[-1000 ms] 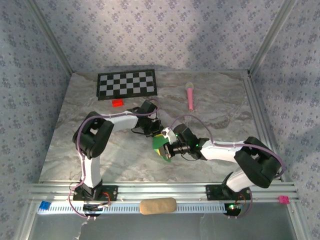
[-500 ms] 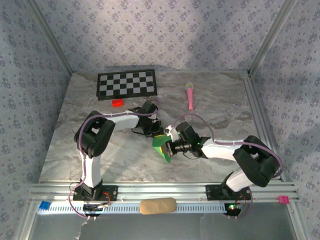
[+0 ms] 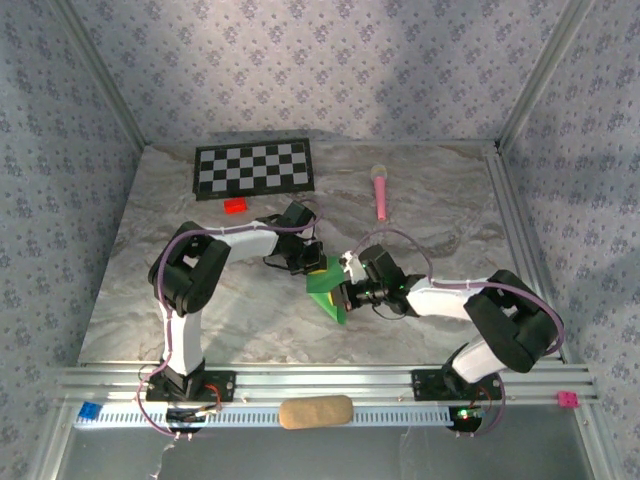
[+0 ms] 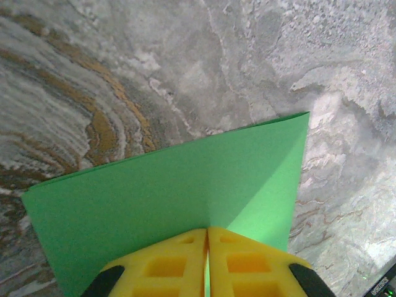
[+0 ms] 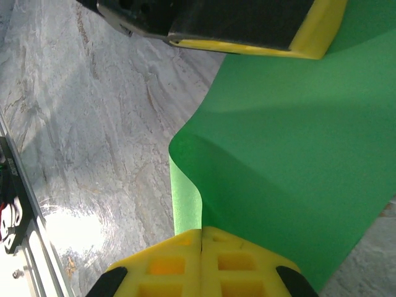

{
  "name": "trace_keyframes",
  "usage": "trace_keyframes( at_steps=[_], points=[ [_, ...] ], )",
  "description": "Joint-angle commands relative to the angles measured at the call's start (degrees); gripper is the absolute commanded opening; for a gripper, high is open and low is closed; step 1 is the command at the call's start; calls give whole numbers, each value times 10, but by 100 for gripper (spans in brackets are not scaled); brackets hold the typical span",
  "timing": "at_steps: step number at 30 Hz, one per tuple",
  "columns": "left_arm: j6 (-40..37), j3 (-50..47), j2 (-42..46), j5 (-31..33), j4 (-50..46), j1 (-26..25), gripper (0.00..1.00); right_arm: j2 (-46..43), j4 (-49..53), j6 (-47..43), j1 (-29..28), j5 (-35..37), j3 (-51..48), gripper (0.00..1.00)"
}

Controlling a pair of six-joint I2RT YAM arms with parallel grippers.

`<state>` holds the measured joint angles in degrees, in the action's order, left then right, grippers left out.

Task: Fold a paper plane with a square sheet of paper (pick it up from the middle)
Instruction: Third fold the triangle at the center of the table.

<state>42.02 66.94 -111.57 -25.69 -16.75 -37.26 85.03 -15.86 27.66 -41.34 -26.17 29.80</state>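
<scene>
While left gripper (image 4: 207, 238) pressed down and right gripper (image 5: 201, 238) pinched the thin green folded paper sheet (image 3: 326, 284) mid-frame, folding looked half-done; next move needed crease flattening.

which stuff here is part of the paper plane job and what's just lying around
In the job: green paper sheet, left gripper, right gripper, the left resting on it, the right shut on it.
Lying about: checkerboard, red block, pink microphone toy, tan lump.

One square sheet of paper (image 3: 328, 297), green, folded: between left gripper (image 3: 314, 266) and right gripper (image 3: 342, 293), touching both. Checkerboard (image 3: 253, 168), red block (image 3: 236, 206), pink toy (image 3: 381, 190): beyond both grippers, well apart.
</scene>
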Motion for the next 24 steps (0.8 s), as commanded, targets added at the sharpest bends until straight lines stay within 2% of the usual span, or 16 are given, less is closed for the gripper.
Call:
trace_keyframes(
  at_steps=[1, 24],
  points=[
    [-1, -11, -11, 20, -23, -3, 11, 4, 5, 3, 7, 7, -2, 0],
    [-20, 3, -29, 19, -35, -3, 10, 48, 17, -25, 33, -14, 28, 0]
  ],
)
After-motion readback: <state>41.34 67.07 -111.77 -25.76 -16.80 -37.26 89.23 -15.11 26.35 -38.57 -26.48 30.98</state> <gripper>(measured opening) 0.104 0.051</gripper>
